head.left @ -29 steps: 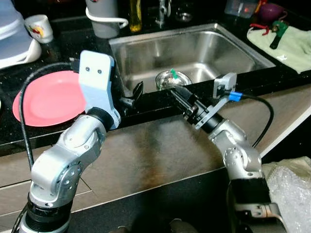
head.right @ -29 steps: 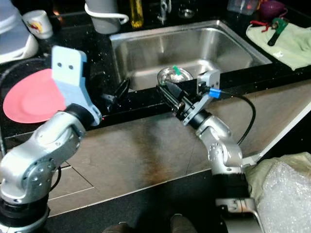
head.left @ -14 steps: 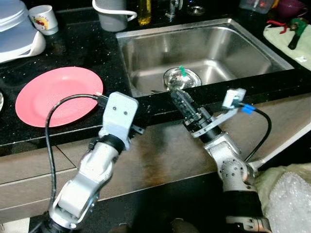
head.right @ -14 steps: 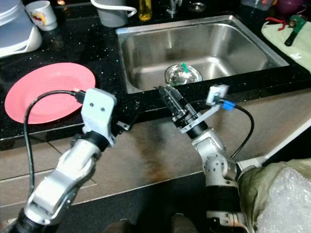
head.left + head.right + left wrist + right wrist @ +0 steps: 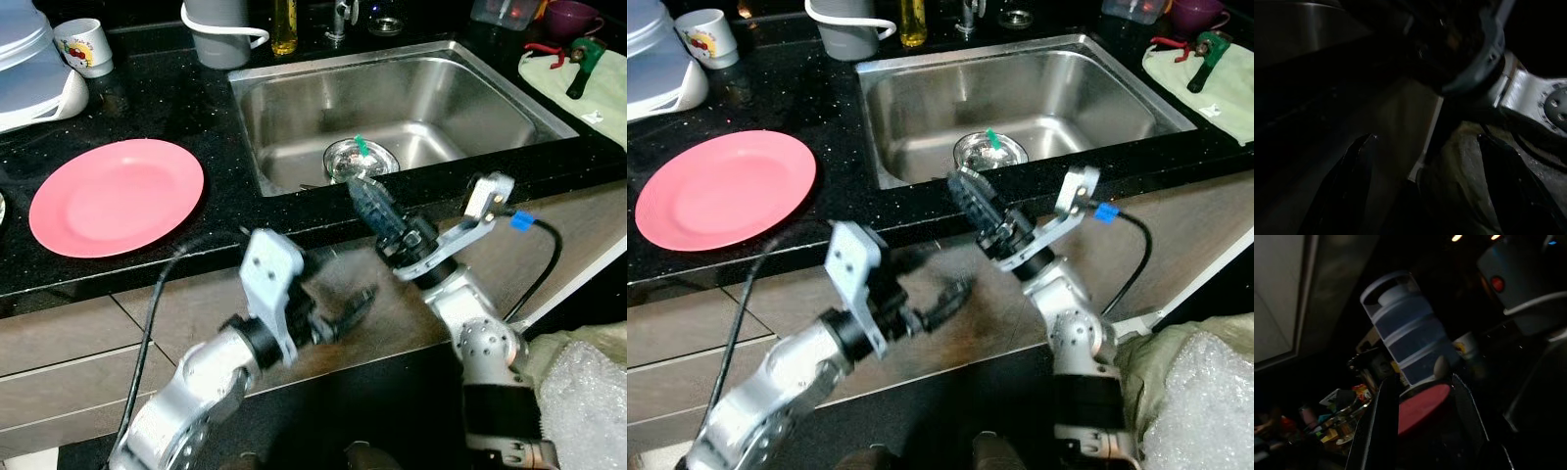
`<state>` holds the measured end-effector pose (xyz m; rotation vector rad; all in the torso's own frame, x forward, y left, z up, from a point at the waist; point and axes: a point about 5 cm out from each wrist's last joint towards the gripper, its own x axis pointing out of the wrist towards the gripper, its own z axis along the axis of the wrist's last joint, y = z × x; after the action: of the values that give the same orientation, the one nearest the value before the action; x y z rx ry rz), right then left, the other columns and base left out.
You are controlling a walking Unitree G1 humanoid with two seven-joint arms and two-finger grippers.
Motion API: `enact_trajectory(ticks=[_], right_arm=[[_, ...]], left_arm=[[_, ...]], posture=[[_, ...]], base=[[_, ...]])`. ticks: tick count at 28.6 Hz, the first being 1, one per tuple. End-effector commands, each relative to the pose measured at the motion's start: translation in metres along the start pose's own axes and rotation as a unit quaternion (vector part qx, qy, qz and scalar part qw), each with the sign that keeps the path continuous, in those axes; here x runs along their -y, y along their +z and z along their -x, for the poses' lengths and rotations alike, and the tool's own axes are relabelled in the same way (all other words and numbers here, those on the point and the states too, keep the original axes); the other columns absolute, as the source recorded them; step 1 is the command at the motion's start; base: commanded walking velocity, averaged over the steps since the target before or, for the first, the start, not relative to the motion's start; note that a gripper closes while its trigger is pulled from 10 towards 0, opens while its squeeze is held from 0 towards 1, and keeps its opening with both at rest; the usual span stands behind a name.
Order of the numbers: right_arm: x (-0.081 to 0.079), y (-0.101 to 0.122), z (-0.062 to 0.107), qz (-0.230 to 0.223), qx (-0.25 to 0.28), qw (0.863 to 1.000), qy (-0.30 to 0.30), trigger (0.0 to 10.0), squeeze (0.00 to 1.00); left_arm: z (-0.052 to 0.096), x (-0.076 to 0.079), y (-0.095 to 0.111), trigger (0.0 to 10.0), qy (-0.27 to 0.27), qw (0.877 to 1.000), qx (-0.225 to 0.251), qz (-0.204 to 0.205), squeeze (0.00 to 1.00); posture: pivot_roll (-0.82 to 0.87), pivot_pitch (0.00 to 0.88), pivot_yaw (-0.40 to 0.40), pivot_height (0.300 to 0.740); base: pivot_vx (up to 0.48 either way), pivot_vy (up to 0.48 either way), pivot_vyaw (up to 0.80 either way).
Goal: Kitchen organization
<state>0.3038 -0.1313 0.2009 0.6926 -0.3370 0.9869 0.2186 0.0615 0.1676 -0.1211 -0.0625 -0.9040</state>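
below the counter edge, at about six o'clock from the sink point(image 5: 392, 108), my left gripper point(image 5: 358, 306) hung in front of the cabinet, fingers point(image 5: 1354, 166) spread well apart and holding nothing. my right gripper point(image 5: 970, 199) pointed up at the counter's front lip, fingers point(image 5: 1382, 426) parted a little, empty too. at twelve o'clock from it a small metal bowl point(image 5: 351, 161) with a green bit sat in the sink. the pink plate point(image 5: 116, 196) lay at nine o'clock on the black counter point(image 5: 147, 98), a white mug point(image 5: 77, 46) beyond.
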Motion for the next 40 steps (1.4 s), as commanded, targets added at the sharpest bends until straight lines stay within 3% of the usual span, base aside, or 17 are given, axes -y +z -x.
enact_trajectory(ticks=[1,4,7,11,15,18,27,37,39,40], right_arm=[[-0.004,-0.001,-0.002,0.001,-0.013,1.0,0.02,10.0,0.0],[-0.009,-0.007,-0.009,0.041,-0.066,0.996,0.041,10.0,0.0],[-0.01,-0.019,-0.014,0.082,-0.118,0.989,0.042,10.0,0.0],[-0.008,-0.018,-0.02,0.08,-0.109,0.99,0.037,10.0,0.0],[-0.007,-0.02,-0.025,0.092,-0.115,0.989,0.031,10.0,0.0],[-0.005,-0.021,-0.026,0.103,-0.119,0.987,0.027,10.0,0.0],[-0.005,-0.019,-0.035,0.126,-0.124,0.984,0.032,10.0,0.0],[-0.007,-0.015,-0.037,0.134,-0.114,0.984,0.038,10.0,0.0],[-0.007,-0.014,-0.038,0.133,-0.112,0.984,0.04,10.0,0.0],[-0.007,-0.013,-0.039,0.133,-0.111,0.984,0.041,10.0,0.0]], left_arm=[[0.005,0.0,-0.011,10.0,-0.006,1.0,-0.024,-0.004,0.0],[0.012,-0.005,-0.021,10.0,0.009,0.998,-0.054,-0.018,0.0],[0.023,-0.02,-0.034,10.0,0.062,0.992,-0.101,-0.046,0.0],[0.04,-0.033,-0.043,10.0,0.107,0.981,-0.148,-0.062,0.0],[0.058,-0.038,-0.058,10.0,0.169,0.966,-0.19,-0.043,0.0],[0.06,-0.036,-0.061,10.0,0.18,0.964,-0.194,-0.025,0.0],[0.065,-0.04,-0.066,10.0,0.22,0.952,-0.212,-0.027,0.0],[0.069,-0.041,-0.06,10.0,0.236,0.953,-0.191,-0.015,0.0],[0.075,-0.045,-0.064,10.0,0.237,0.951,-0.195,-0.037,0.0],[0.079,-0.048,-0.068,10.0,0.246,0.95,-0.19,-0.029,0.0]], posture=[[0.05,0.082,0.015,0.74],[0.05,0.077,0.014,0.74],[0.05,0.077,0.013,0.74],[0.06,0.084,0.009,0.74],[0.06,0.092,0.008,0.74],[0.07,0.093,0.006,0.74],[0.08,0.101,-0.005,0.74],[0.09,0.1,-0.003,0.74],[0.08,0.105,-0.001,0.74],[0.08,0.108,-0.002,0.74]], base=[[0.0,0.0,0.0],[0.0,0.0,0.0],[0.0,0.0,0.0],[0.0,0.0,0.0],[0.0,0.0,0.0],[0.0,0.0,0.0],[0.0,0.0,0.0],[0.0,0.0,0.0],[0.0,0.0,0.0],[0.0,0.0,0.0]])
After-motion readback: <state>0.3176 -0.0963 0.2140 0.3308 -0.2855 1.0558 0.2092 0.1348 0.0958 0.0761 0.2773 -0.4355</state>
